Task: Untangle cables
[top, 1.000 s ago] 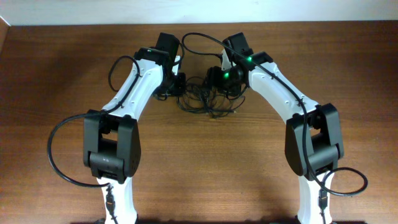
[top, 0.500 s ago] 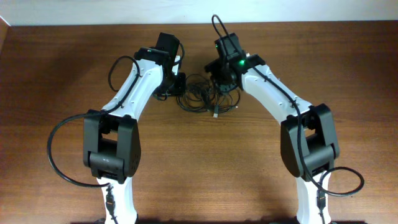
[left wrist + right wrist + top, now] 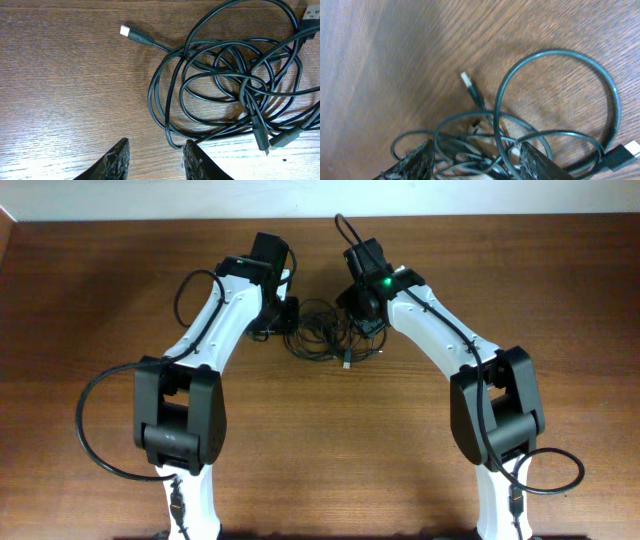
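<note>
One wooden table (image 3: 90, 270) bears two robot arms: one left arm (image 3: 215, 330) and one right arm (image 3: 440, 330). Each ends in one gripper, two in all: the left gripper (image 3: 156, 160) and the right gripper (image 3: 475, 162), each showing two fingers. One green light (image 3: 383, 280) glows on the right arm. One tangle of cables (image 3: 330, 335) lies at upper centre; the number of separate cords cannot be told. The left wrist view shows four connector plugs (image 3: 131, 33): one upper left, one at the upper right edge, two lower right. The right wrist view shows two.
</note>
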Robot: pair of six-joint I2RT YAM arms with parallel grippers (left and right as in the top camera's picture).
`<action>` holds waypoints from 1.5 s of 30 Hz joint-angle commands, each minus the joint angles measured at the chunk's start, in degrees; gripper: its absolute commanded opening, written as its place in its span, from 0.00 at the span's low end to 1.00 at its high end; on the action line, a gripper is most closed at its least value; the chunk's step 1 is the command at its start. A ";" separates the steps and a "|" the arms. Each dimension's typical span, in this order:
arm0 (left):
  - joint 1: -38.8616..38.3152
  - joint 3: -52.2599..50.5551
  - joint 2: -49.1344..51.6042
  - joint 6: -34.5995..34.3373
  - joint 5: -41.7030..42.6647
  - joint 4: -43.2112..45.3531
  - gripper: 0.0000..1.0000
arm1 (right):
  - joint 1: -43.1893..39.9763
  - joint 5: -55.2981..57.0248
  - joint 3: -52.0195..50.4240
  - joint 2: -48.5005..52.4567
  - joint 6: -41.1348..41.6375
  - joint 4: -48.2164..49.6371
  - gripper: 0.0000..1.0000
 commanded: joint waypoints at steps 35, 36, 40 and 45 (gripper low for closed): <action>0.39 -0.28 0.61 0.11 -0.81 0.07 0.35 | 2.08 -2.34 -0.04 5.01 7.74 0.15 0.04; 0.39 -0.28 0.61 0.11 -0.81 0.09 0.35 | 1.51 -4.46 -0.04 4.63 7.04 -0.15 0.04; 0.39 -0.28 0.63 0.11 -0.81 0.09 0.35 | -1.73 -9.60 -0.02 -1.60 -10.84 0.24 0.04; 0.39 -0.28 0.61 0.11 -0.35 0.09 0.36 | -1.84 -14.32 -0.02 -8.28 -21.46 0.37 0.04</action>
